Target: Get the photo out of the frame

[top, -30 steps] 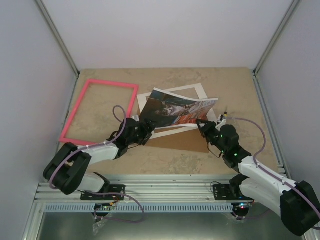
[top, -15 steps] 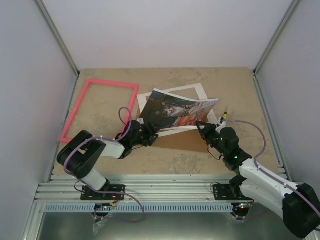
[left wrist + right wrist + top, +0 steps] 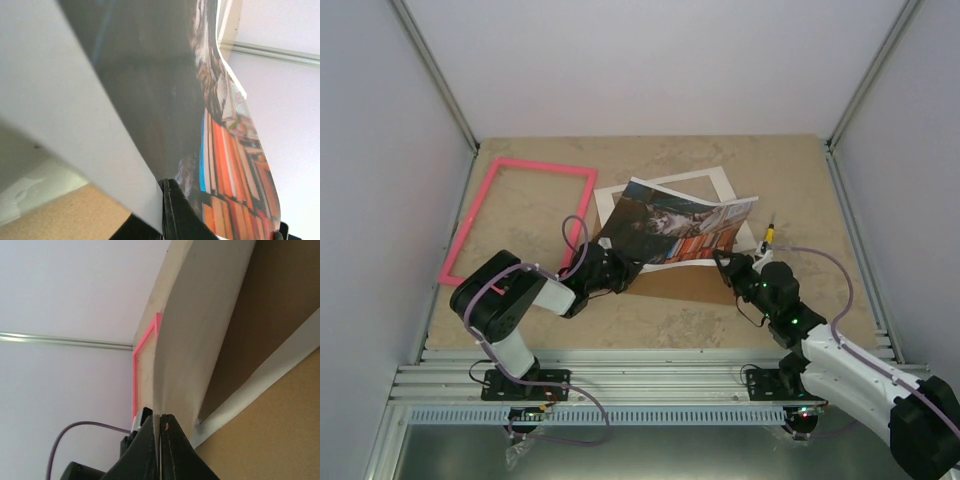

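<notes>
The pink frame (image 3: 520,215) lies empty and flat at the table's back left; it also shows in the right wrist view as the frame (image 3: 145,347). The photo (image 3: 675,222), a print with orange books, is held off the table and bowed between both grippers. My left gripper (image 3: 623,270) is shut on its lower left edge; the wrist view shows the jaws (image 3: 166,182) pinching the photo (image 3: 235,165). My right gripper (image 3: 722,258) is shut on the lower right edge, the jaws (image 3: 161,416) clamping the photo's pale back (image 3: 200,340).
Under the photo lie a white mat (image 3: 720,185) and a brown fibreboard backing (image 3: 685,282), also seen as the mat (image 3: 260,385) and the backing (image 3: 280,435). Grey walls close in the table on three sides. The arm bases sit at the near rail.
My left gripper has moved right to the photo's lower left edge and shut on it. The right gripper has stayed shut on the photo, which has shifted slightly.
</notes>
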Motion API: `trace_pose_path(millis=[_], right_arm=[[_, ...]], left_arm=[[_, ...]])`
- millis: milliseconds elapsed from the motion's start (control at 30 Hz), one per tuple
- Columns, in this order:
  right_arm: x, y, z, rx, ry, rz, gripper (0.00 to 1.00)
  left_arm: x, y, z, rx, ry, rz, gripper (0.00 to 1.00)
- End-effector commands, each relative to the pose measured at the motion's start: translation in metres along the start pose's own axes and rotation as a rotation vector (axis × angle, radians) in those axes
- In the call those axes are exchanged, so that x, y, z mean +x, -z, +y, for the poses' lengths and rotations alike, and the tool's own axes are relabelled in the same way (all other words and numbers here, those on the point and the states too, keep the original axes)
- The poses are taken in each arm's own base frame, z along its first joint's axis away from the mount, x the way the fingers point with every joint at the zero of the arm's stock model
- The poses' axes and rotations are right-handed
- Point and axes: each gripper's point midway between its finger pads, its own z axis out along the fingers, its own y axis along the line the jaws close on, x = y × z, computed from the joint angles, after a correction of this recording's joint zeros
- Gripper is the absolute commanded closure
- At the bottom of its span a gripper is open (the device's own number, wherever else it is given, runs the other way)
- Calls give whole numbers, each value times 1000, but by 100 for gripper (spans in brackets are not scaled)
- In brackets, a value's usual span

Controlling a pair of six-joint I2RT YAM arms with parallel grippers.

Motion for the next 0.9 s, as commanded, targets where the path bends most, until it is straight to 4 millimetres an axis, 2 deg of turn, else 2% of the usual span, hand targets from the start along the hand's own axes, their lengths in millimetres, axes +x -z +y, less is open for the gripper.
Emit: trace_pose_path(millis=[0,167,300,400,700,867], right_arm=[[2,7,-7,17,9,-1,91],[0,16,-7,37,75,-10,75],[-2,24,-14,80,139,-10,51],[-5,34,-17,115,189,-20,39],[-46,73,1,188,454,-208,13],[-57,81,5,189,578,-275,7]], left_arm=[[1,-2,-27,88,-43,2,100],[1,-2,-25,45,-76,4,100],[0,-2,-23,-6,-127,5,100],[-4,-1,-20,-62,-167,5,100],[-18,9,-8,-331,-365,51,100],[-24,23,-5,-503,-510,105,100]])
